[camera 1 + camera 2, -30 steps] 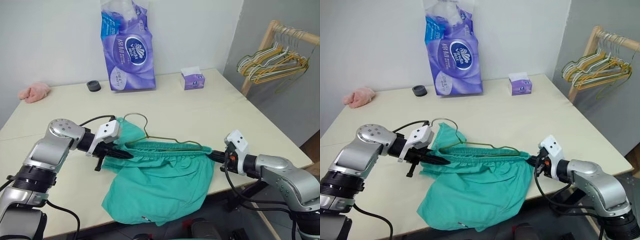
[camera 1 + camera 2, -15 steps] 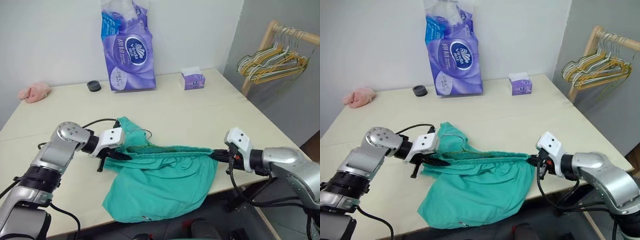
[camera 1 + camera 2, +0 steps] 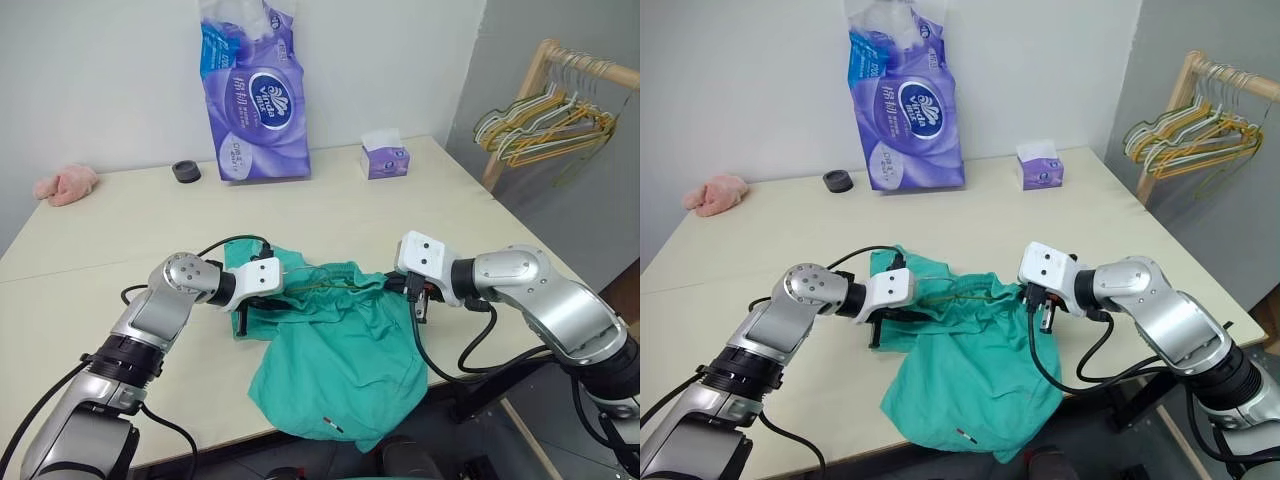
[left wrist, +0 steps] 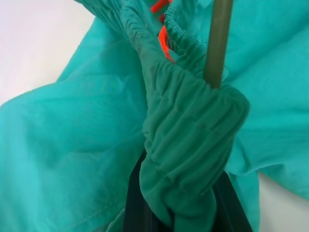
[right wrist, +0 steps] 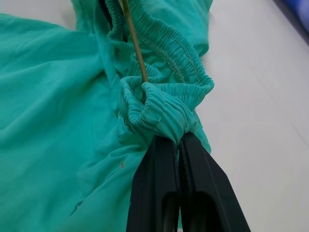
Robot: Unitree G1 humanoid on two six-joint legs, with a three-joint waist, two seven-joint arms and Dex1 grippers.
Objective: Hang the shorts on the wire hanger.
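The teal-green shorts lie bunched at the table's front, their lower part drooping over the edge. My left gripper is shut on the left end of the gathered waistband. My right gripper is shut on the right end. The two grippers stand close together, with the waistband slack and folded between them. The wire hanger shows as a thin olive rod running inside the waistband; its hook shows as a thin arc near my left gripper.
On the cream table a purple tissue pack, a small tissue box, a black roll and a pink cloth stand at the back. A wooden rack with coloured hangers is at the far right.
Both grippers have come toward each other, the right one also rising. The stretched waistband has gone slack and bunched, and the hanger's hook now lies low over the fabric.
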